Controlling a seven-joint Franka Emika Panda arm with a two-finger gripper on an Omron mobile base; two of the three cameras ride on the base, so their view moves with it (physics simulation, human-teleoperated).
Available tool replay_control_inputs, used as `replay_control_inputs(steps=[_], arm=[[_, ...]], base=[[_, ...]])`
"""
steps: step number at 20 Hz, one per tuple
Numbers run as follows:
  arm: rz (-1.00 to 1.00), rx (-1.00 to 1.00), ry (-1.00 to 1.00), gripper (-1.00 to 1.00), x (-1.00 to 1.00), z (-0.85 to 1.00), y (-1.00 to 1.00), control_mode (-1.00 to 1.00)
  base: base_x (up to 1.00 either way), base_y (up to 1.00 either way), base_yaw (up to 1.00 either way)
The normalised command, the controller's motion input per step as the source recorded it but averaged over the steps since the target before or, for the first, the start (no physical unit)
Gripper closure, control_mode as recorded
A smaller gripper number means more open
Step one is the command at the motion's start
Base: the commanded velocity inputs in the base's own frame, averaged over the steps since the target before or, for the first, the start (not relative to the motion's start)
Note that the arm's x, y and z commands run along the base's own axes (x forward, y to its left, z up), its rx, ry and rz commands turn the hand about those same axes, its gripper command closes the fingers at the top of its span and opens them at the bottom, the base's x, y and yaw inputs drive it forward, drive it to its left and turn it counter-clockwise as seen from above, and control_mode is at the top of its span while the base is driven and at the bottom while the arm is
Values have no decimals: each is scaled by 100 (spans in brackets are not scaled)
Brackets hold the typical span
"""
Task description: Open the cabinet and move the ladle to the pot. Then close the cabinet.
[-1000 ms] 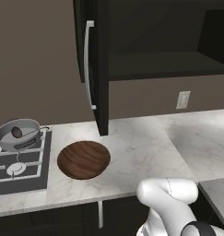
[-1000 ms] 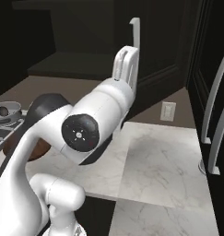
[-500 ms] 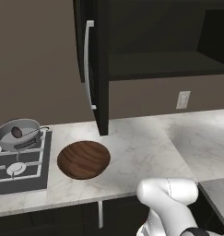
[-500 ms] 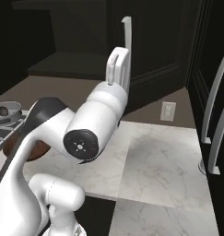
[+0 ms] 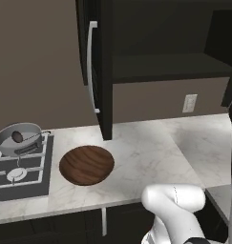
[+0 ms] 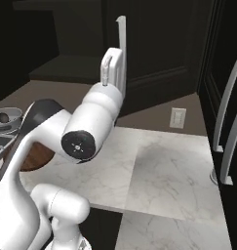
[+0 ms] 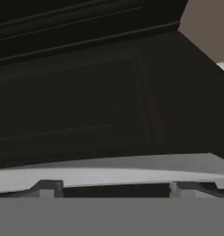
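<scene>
The cabinet [image 5: 106, 71] on the wall stands open, its left door edge-on with a pale bar handle [image 5: 91, 66]. My gripper [image 6: 111, 62] is raised against the right door [image 6: 159, 44], beside that door's handle [image 6: 121, 46]. Seen from the hand, the jaws are open, the gripper [image 7: 115, 188] holds nothing, and the pale handle [image 7: 109, 173] lies crosswise just beyond the fingertips [image 7: 46, 186] against the dark door panel [image 7: 109, 92]. On the stove the grey pot [image 5: 19, 138] holds the ladle [image 5: 17, 137], a dark scoop; the pot [image 6: 5, 118] sits far left.
A wide brown wooden dish [image 5: 86, 164] lies on the marble counter [image 5: 151, 152] right of the stove [image 5: 17, 174]. A wall socket [image 5: 189, 102] sits under the cabinet. Tall dark doors with pale handles [image 6: 226, 122] stand at the right.
The hand and the right door's handle have shifted left together in the right base view, so the door has swung toward the cabinet. Pot, ladle and dish have not moved.
</scene>
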Motion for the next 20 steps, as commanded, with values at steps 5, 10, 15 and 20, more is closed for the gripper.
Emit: replay_control_inputs(steps=[5,10,15,20], arm=[[0,0,2,-100,31,0,46,-100],[3,0,10,-100,38,1,43,-100],[7,0,17,-100,50,1,38,-100],[10,0,7,-100,57,0,23,-100]], base=[[0,0,0],[0,0,0],[0,0,0],[0,0,0]])
